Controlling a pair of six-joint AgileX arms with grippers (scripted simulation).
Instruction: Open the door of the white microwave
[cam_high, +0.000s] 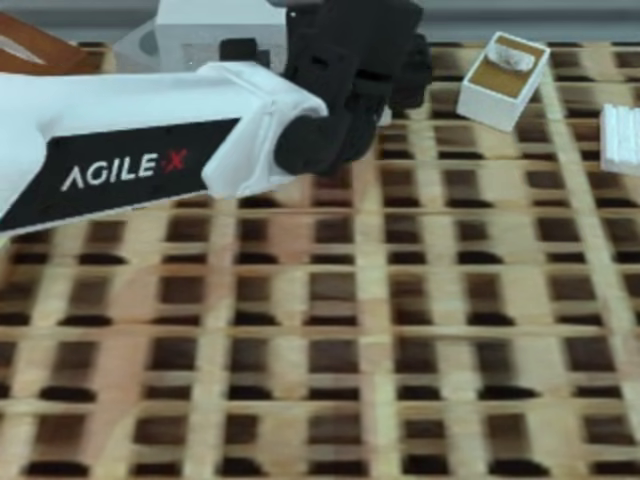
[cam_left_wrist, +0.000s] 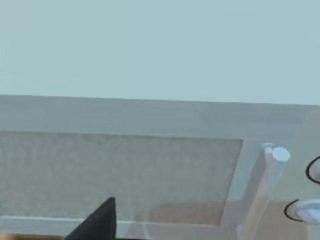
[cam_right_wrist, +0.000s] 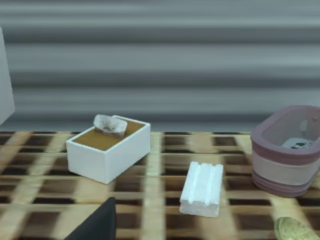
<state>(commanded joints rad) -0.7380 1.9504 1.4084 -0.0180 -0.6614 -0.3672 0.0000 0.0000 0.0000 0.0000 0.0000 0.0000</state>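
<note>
The white microwave (cam_high: 215, 30) stands at the table's far edge, its mesh-windowed door (cam_left_wrist: 120, 175) shut flat

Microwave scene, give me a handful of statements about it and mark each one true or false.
1. The left arm reaches across the table to the white microwave at the far edge. True.
2. The door has a speckled grey mesh window. True.
3. The microwave has no handle. False: a pale bar handle stands beside the window.
4. The small white box has a blue inside. False: its inside is brown, with a crumpled pale thing on top.
5. A ridged white block lies between the box and a pinkish-rimmed tub in the right wrist view. True.
</note>
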